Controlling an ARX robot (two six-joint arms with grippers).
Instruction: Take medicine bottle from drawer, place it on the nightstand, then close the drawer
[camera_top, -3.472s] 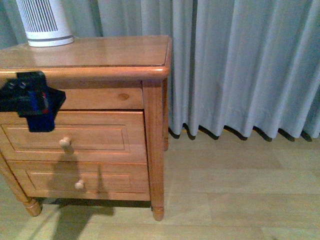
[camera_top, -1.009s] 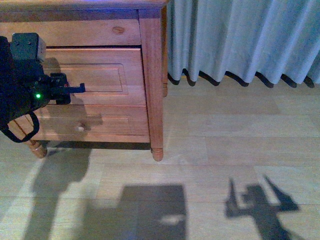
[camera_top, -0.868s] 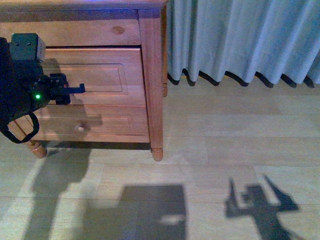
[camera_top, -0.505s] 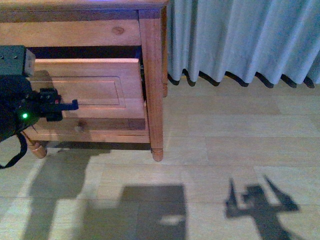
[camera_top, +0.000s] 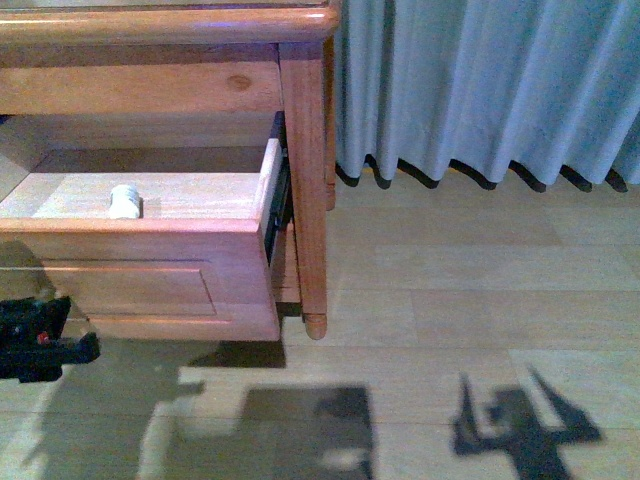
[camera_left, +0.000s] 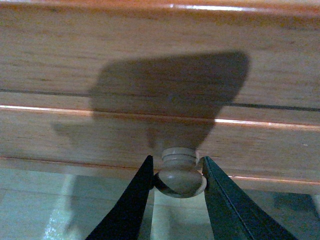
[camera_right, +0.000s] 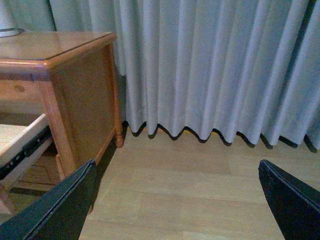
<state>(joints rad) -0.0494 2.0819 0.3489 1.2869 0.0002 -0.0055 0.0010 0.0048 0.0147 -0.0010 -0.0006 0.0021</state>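
Observation:
The drawer (camera_top: 150, 285) of the honey-brown nightstand (camera_top: 305, 150) stands pulled far out, its pale bare-wood inside showing. The small white medicine bottle (camera_top: 125, 201) lies on the drawer floor near the front left. In the left wrist view my left gripper (camera_left: 178, 175) is shut on the round pale drawer knob (camera_left: 180, 172), one dark finger on each side. In the front view only its dark body (camera_top: 40, 340) shows at the lower left. My right gripper (camera_right: 177, 200) hangs open over the floor, right of the nightstand (camera_right: 75, 90), with nothing between its fingers.
Grey pleated curtains (camera_top: 480, 90) hang behind and to the right of the nightstand. Pale wooden floor (camera_top: 450, 300) spreads in front, with arm shadows on it. The base of a white appliance (camera_right: 7, 22) stands on the nightstand top.
The drawer has slid out from nearly shut to wide open, pulled by my left gripper on its knob. The medicine bottle inside has come into view. The left arm has moved down and toward me.

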